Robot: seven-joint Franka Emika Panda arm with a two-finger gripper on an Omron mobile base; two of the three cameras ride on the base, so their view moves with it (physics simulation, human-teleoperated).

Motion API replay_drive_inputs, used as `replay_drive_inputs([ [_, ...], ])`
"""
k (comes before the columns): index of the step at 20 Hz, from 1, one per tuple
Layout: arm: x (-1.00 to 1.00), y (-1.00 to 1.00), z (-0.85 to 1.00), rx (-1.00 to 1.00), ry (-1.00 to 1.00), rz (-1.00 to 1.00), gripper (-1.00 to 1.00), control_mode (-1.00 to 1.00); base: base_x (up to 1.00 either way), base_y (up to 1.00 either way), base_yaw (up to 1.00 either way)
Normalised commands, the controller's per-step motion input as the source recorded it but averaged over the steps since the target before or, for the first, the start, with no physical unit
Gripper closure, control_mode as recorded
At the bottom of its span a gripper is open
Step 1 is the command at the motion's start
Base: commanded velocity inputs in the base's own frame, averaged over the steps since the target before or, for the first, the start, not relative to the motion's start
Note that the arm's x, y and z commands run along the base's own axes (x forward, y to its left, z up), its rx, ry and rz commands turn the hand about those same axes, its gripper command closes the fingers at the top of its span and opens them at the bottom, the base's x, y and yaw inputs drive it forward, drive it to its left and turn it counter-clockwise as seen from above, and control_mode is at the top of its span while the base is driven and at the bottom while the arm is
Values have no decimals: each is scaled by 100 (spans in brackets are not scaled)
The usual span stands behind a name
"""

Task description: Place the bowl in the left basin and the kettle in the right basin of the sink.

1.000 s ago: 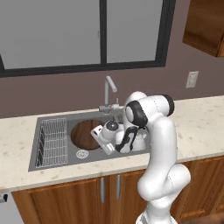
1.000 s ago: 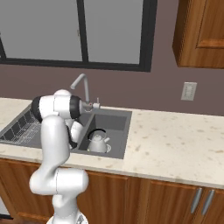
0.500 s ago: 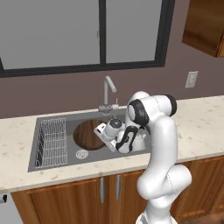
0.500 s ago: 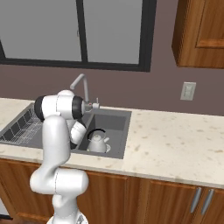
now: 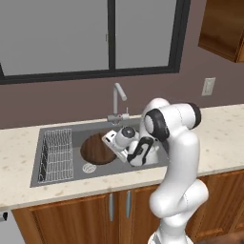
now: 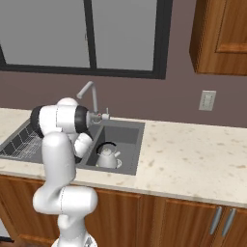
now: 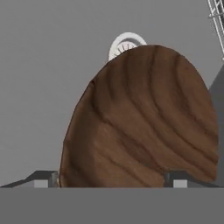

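The bowl [image 7: 144, 118] lies directly ahead of the jaws, between the spread tips, resting in the left basin [image 5: 71, 143]. It is round and shallow, with dark wood grain. The jaws are released and grasp nothing. The kettle [image 6: 108, 157], squat and white, sits in the right basin [image 6: 123, 140].

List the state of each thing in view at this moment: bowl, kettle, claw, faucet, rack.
Bowl: lying in the left basin, beside the rack, not gripped.
Kettle: upright in the right basin, handle up.
Claw: open, fingertips either side of the bowl's near edge.
Faucet: no water visible.
Rack: nothing on it, sitting at the left basin's far left.
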Motion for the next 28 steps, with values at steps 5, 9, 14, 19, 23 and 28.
replay_drive_inputs([
  [5, -55, 19, 55, -4, -15, 3, -100, -100, 0, 0, 0],
  [9, -41, 18, 55, -12, -8, 3, -100, -100, 0, 0, 0],
  [14, -35, 11, 64, -16, -5, 8, -100, -100, 0, 0, 0],
  [19, -35, 2, 72, -18, -4, 16, -100, -100, 0, 0, 0],
  [23, -28, 0, 99, -17, -5, 22, -100, -100, 0, 0, 0],
  [28, -10, 0, 99, -14, -2, 25, -100, -100, 0, 0, 0],
])
